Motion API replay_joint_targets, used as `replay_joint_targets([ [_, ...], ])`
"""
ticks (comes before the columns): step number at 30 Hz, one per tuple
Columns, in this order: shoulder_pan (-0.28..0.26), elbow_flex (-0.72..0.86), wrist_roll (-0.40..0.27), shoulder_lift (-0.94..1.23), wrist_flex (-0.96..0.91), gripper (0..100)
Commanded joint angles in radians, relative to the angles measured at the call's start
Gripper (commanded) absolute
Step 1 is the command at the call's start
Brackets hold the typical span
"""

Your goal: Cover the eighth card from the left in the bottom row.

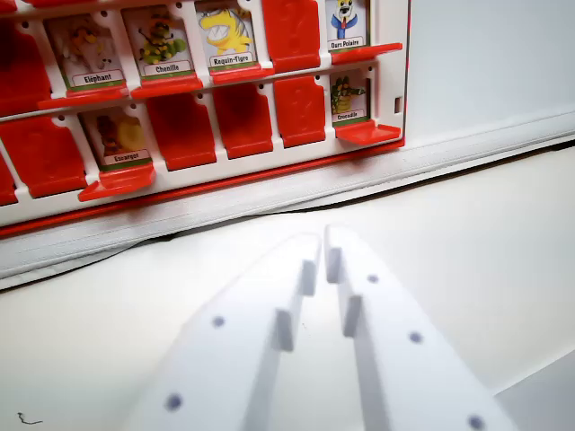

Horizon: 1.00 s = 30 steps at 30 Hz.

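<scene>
The white table (503, 233) fills most of the wrist view, with a pale padded strip running along its far edge. On that strip stands the red-and-white game board (225, 175), tilted slightly so its rows slope across the wrist view. Its cards sit in hinged red frames: a flap lying flat at a card's foot leaves the picture showing, while a flap raised upright hides it.

The tool (322, 241) is the next largest thing, two white fingers reaching out from the bottom edge, their tips nearly together with only a thin slit between them and nothing held. I judge they are kept narrow like this so that the tip can act as a single prod under a flap.

In the bottom row, most frames are already covered in red. Two cards show: the Escargot card (117, 139) towards the wrist view's left, and the Crocodile card (349, 97) at the board's right end, its flap (367, 133) lying down. That last card is probably the task's target, though the row's left end is cut off, so the count cannot be checked. The tool's tip lies well short of it, over bare table.
</scene>
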Motion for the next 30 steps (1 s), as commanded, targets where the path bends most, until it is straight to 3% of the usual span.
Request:
replay_joint_targets([
  [1, 0.041, 0.014, -0.011, -0.072, -0.206, 0],
  [6, 0.064, 0.044, -0.014, -0.244, -0.442, 0],
  [15, 0.130, -0.049, -0.031, -0.595, -0.698, 0],
  [21, 0.147, -0.179, -0.020, -0.775, -0.759, 0],
  [30, 0.129, -0.347, -0.017, -0.973, -0.793, 0],
])
